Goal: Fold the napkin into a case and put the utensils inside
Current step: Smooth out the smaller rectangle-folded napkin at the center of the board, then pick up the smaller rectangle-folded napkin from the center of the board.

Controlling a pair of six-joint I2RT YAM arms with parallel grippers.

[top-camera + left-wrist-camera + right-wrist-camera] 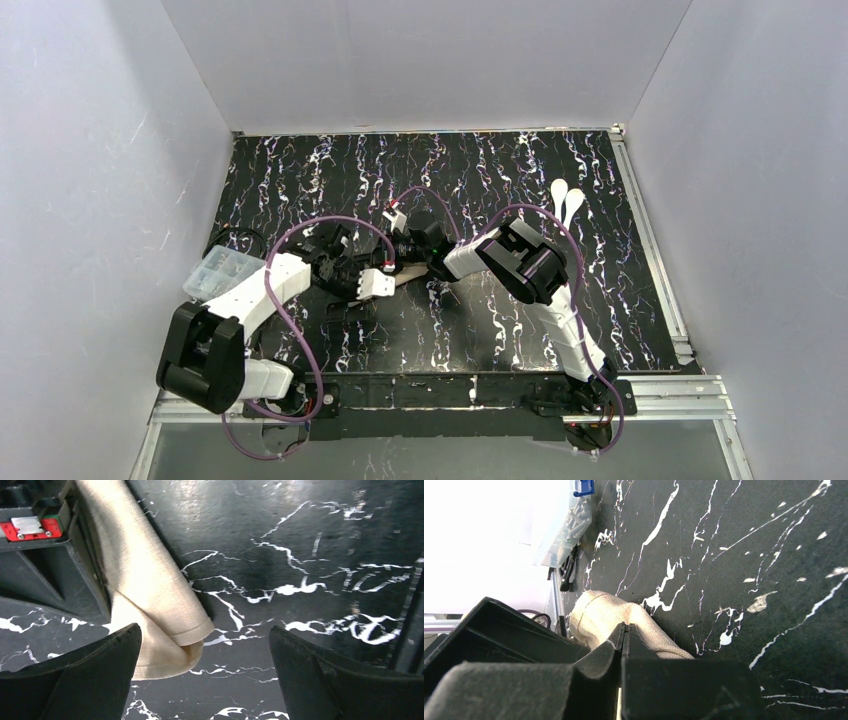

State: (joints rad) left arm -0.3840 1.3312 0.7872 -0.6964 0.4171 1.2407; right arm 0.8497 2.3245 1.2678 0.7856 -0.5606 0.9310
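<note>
Right pincer (624, 630) clamps the napkin (599, 612), keeping its fold together; left pincer (205, 635) gapes wide around the rolled end on the bench (300, 530), apparently lined up to grab.

Black-and-white arms (265, 290), purple cables (330, 219)

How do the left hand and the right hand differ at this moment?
The left hand is wide open; the right hand is shut. The left hand grips nothing, the napkin's folded end lying loose between its fingers; the right hand pinches the napkin. Both are low over the table at the same napkin.
</note>
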